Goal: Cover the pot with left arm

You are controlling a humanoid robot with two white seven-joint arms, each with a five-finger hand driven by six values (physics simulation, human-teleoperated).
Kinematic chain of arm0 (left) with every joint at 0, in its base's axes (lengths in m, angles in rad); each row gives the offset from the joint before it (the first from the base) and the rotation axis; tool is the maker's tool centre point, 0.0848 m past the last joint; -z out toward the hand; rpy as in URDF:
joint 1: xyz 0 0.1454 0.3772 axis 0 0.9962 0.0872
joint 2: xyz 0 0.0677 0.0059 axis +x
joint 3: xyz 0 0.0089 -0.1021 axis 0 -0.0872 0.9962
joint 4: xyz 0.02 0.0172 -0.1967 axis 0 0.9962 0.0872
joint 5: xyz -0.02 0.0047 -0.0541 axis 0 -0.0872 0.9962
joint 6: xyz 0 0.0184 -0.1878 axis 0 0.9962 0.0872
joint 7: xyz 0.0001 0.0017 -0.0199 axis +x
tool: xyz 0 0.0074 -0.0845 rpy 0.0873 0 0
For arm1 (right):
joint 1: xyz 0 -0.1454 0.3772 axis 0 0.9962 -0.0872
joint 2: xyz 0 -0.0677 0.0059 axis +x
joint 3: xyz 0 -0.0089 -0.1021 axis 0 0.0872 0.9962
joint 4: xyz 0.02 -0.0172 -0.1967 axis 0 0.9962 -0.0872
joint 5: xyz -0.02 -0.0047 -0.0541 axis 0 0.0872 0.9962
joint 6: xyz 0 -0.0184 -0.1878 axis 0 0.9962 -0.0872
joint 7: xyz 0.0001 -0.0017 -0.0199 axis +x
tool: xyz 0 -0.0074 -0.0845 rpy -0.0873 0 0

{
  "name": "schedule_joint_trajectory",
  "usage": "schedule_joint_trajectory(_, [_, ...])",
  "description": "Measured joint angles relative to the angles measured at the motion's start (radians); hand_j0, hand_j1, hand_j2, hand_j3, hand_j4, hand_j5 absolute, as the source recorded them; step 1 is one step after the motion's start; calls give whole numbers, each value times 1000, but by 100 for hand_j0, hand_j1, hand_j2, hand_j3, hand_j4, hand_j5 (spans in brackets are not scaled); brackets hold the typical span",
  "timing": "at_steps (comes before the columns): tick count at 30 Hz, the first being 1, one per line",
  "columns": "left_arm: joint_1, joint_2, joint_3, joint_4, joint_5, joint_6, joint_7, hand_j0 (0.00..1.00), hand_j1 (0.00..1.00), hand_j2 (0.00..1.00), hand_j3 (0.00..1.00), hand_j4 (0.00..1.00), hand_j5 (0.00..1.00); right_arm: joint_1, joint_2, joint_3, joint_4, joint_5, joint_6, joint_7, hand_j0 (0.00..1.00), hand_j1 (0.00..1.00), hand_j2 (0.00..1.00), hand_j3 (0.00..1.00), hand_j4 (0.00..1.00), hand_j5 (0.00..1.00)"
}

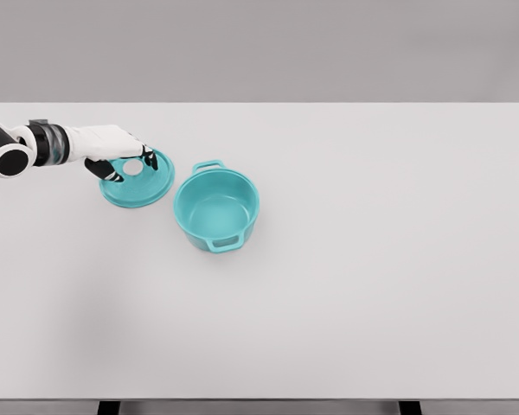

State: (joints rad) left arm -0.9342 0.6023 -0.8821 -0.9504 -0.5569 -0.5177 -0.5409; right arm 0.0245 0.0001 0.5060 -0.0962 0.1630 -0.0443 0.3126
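lid [138, 180] under left hand [121, 156]

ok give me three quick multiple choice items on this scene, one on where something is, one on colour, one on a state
1. Where does the lid lie relative to the pot?
A. on top of it
B. on the table to its left
C. inside it

2. What colour are the pot and lid?
A. red
B. black
C. teal

3. What is the state of the pot?
A. uncovered and empty
B. covered
C. tipped on its side

Answers:
1. B, the lid lies flat on the table just left of the pot, under the left hand.
2. C, both show the same teal.
3. A, its open top shows a bare interior, and it stands upright.
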Motion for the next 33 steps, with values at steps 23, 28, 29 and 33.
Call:
schedule_joint_trajectory(23, [-5,10,0,-6,8,-16,0,54,54,54,54,54,54,0,0,0,0,0,0,0,100,100,100,100,100,100])
schedule_joint_trajectory(28, [-20,22,0,-24,13,-29,-5,52,52,52,52,52,52,0,0,0,0,0,0,0,100,100,100,100,100,100])
schedule_joint_trajectory(29, [-26,27,0,-30,16,-35,-7,51,51,51,51,51,51,0,0,0,0,0,0,0,100,100,100,100,100,100])
schedule_joint_trajectory(33, [-41,42,0,-44,24,-62,-11,51,51,51,51,51,51,0,0,0,0,0,0,0,100,100,100,100,100,100])
